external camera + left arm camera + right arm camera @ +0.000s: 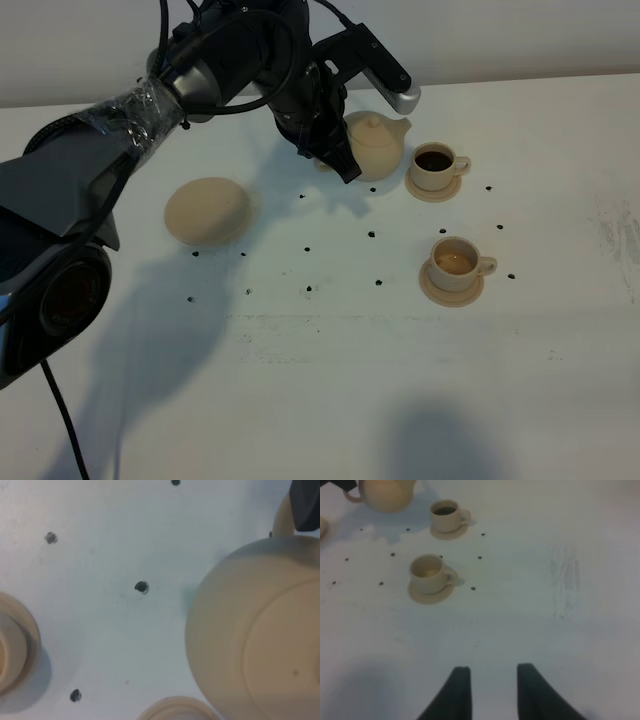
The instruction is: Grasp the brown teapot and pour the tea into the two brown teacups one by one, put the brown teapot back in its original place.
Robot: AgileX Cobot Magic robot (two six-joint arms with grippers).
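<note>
L gripper (345, 160) reaches in from the left edge to the brown teapot (378, 145), which is close to the far edge, approx midway along it, spout toward the right edge. Jaws closed on its loop handle (281, 521); 1 dark finger (306, 505) shows against it in the wrist view. Can't tell if the pot touches the surface (320, 380). Just beside the spout: far teacup (436, 165) on a small saucer (434, 191), dark tea inside. Near teacup (458, 262), toward the near edge, holds paler liquid. Big saucer (207, 210) lies toward the left edge, well apart from the pot. R gripper (490, 692) hangs over the surface well apart from both cups, jaws narrowly parted, holding nothing.
</note>
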